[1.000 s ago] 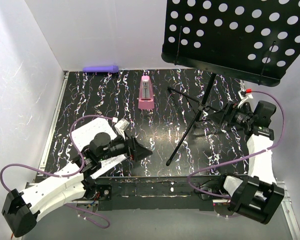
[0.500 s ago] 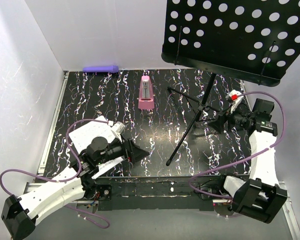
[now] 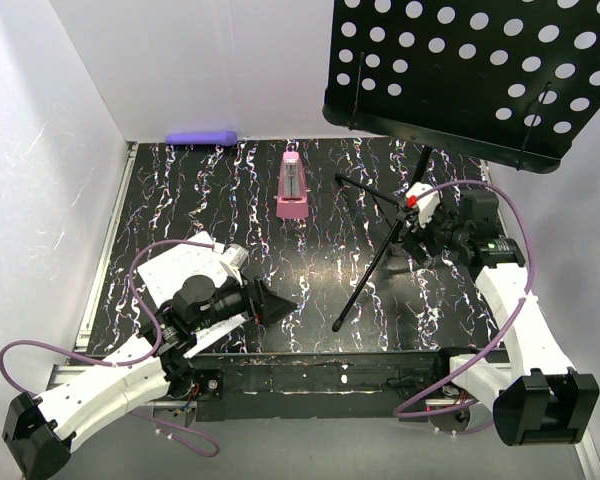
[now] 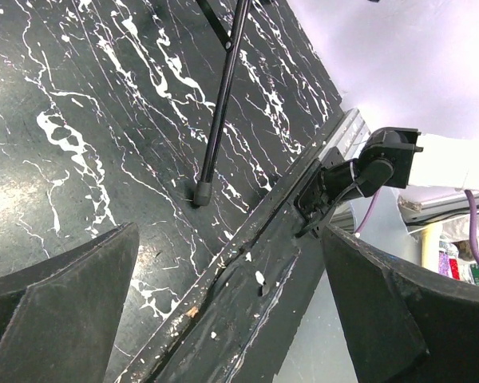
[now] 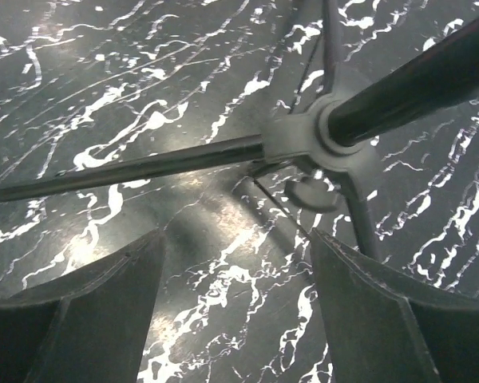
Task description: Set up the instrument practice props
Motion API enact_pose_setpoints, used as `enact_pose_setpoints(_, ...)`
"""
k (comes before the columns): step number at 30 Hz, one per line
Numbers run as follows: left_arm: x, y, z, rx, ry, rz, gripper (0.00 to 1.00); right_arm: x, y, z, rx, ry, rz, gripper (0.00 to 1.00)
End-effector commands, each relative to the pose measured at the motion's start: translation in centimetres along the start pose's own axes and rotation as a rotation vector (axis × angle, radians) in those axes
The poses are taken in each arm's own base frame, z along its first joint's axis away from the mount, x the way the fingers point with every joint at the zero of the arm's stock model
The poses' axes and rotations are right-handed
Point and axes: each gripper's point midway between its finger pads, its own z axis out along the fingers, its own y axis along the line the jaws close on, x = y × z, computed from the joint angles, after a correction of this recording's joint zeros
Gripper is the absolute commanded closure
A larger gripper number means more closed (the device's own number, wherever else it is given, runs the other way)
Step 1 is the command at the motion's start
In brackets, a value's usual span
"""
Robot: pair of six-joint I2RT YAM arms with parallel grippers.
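Right gripper (image 3: 416, 243) hangs low beside the pole of the black folding tripod music stand (image 3: 460, 70), spread open with nothing between its fingers. On its wrist camera I see the tripod hub (image 5: 299, 136) and one leg just beyond the gap, so I judge it is lining up to steady or shift the stand. Left gripper (image 3: 283, 303) is spread even wider and empty. It hovers over the near part of the black, white-veined table (image 3: 210, 190), with one rubber stand foot (image 4: 199, 191) ahead of it.

The stand is upright at the right of the table, legs splayed. Its perforated desk is bare and faces the arms, ready for pages. The white printed sheet-music pages (image 3: 170, 268) lie flat at the near left, partly under the left arm; I cannot tell how many there are. That arm hovers right over them, probably to pick them up. The small pink pyramid metronome (image 3: 292, 187) stands upright toward the back centre, well apart from both grippers. A purple cylindrical object (image 3: 202, 137) lies against the back wall, out of the way.
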Motion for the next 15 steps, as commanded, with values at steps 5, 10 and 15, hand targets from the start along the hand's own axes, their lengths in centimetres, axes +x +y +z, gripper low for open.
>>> enact_pose_setpoints(5,0.3,0.4,0.0,-0.006,-0.005,0.006,0.02,-2.3,-5.0,0.0,0.26,0.003,0.067,0.28)
enact_pose_setpoints(10,0.5,0.4,0.1,0.002,0.002,0.003,0.02,-2.9,-4.5,0.9,0.23,-0.027,0.086,0.33)
enact_pose_setpoints(15,0.4,0.3,0.1,0.001,0.003,0.004,0.02,-2.9,-5.1,2.0,0.224,-0.019,0.116,0.4)
